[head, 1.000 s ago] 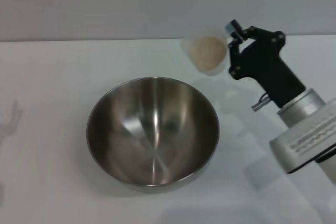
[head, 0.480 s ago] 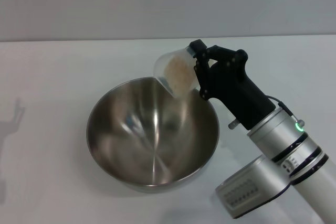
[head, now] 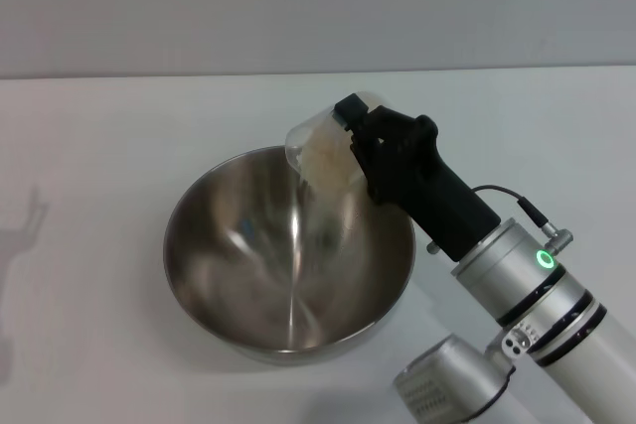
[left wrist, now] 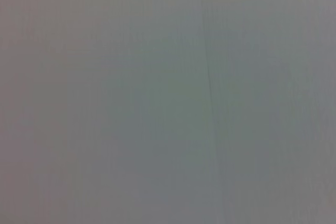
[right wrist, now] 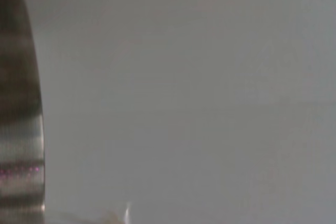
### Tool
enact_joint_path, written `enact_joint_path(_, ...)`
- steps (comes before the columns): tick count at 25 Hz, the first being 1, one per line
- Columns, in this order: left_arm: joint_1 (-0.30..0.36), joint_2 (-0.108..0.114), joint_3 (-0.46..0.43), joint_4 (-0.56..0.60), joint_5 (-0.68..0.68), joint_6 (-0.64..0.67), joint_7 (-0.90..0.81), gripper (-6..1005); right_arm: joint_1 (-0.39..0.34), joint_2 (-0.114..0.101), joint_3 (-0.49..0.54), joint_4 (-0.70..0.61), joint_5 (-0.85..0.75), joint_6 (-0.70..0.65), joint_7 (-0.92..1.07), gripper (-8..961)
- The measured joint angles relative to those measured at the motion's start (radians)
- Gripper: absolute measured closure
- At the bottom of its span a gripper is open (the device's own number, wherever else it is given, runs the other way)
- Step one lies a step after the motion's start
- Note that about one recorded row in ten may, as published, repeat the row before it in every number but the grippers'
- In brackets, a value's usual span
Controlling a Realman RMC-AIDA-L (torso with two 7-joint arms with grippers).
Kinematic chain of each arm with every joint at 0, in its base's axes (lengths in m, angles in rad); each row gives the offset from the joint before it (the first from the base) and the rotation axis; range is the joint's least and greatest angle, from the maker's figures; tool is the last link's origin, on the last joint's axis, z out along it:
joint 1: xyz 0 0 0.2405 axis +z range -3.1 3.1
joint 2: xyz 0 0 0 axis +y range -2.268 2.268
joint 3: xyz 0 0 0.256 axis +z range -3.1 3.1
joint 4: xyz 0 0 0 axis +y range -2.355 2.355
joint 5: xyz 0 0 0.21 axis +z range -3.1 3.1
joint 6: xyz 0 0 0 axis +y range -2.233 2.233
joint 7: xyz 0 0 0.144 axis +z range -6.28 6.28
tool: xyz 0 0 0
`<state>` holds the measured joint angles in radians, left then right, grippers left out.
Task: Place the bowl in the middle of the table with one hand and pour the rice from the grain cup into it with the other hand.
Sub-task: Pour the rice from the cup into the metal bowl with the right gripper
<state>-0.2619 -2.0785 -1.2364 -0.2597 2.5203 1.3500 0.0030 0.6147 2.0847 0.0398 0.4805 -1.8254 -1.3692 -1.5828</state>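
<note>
Right gripper (head: 350, 136), reaching from the lower right of the head view up to centre, clamped on the grain cup (head: 320, 154). Cup tipped steeply over the far right rim of the bowl (head: 288, 250), rice (head: 324, 158) banked toward its mouth. Bowl standing mid-frame on the table (head: 89, 146). Silver forearm covering the tabletop at lower right. Left gripper out of sight.

The steel bowl (head: 288, 255) is set upright on the white worktop (head: 99, 146), its shiny inside showing no pile of grain. The clear cup (head: 316, 151) is held tilted over the bowl's far rim, mouth turned downward, with pale rice (head: 326, 161) massed inside.
</note>
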Motion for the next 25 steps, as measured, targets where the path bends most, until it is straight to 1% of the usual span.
enact_joint_path(4,0.000,0.000,0.000,0.000,0.000,-0.001,0.000,130,-0.010,0.001,0.019,0.000,-0.046,-0.004,-0.049,942)
enact_joint_path(5,0.000,0.000,0.000,0.000,0.000,-0.001,0.000,130,-0.012,0.001,0.023,0.000,-0.055,-0.004,-0.099,942)
enact_joint_path(6,0.000,0.000,0.000,0.000,0.000,-0.001,0.000,130,-0.012,0.001,0.023,0.000,-0.055,-0.004,-0.099,942)
enact_joint_path(7,0.000,0.000,0.000,0.001,0.000,-0.001,0.000,130,-0.014,0.002,0.023,0.000,-0.056,-0.002,-0.163,942)
enact_joint_path(8,-0.001,0.000,0.000,0.001,0.000,-0.001,0.000,130,-0.014,0.002,0.023,0.000,-0.056,-0.002,-0.163,942)
enact_joint_path(12,-0.001,0.000,0.000,0.001,0.000,-0.001,0.000,130,-0.019,0.003,0.026,0.004,-0.057,0.002,-0.302,942)
enact_joint_path(16,-0.001,0.000,0.000,0.001,0.000,-0.001,0.000,130,-0.020,0.003,0.026,0.011,-0.057,0.002,-0.363,942)
enact_joint_path(20,0.001,0.000,0.001,-0.004,0.000,-0.001,0.000,130,-0.028,0.005,0.026,0.035,-0.057,0.002,-0.488,942)
enact_joint_path(24,0.004,0.000,0.002,-0.006,0.000,0.000,0.000,130,-0.030,0.005,0.026,0.045,-0.057,0.002,-0.544,942)
enact_joint_path(25,0.006,0.000,0.004,-0.007,0.000,0.000,0.000,130,-0.032,0.005,0.026,0.050,-0.057,0.003,-0.590,942)
